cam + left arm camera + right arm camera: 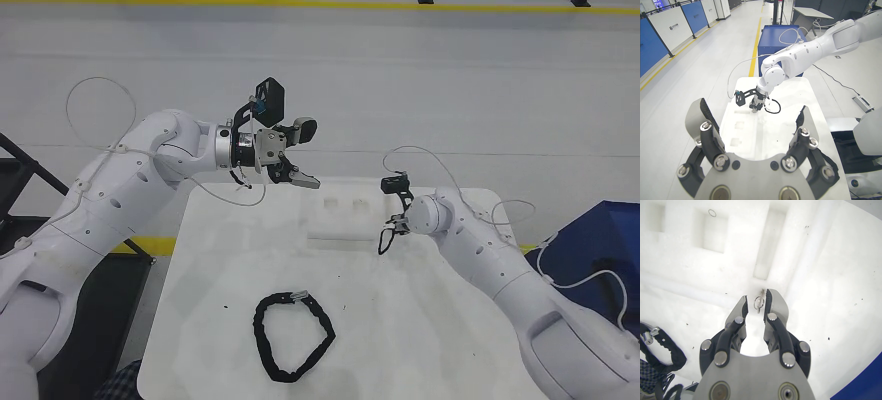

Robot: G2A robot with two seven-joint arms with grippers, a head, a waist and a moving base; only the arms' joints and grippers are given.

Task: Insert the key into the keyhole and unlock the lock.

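Observation:
A small silver key (758, 304) on a ring lies at the edge of the white foam tray (687, 275). My right gripper (757, 294) is nearly shut, still closing, and low over it, one finger on each side, neither pad touching it that I can see. From above, this gripper (383, 243) sits at the tray's right end. The black chain lock (292, 335) lies looped on the table's front part, its silver cylinder (300, 297) with the keyhole (648, 339) at the top of the loop. My left gripper (292, 152) hangs open above the table's far left edge, holding nothing.
The foam tray (345, 215) has several empty recesses, and a loose ring (712, 212) lies in one. The white table (430, 330) has bare room between the tray and the chain. A blue cabinet (600, 245) stands off the table's right side.

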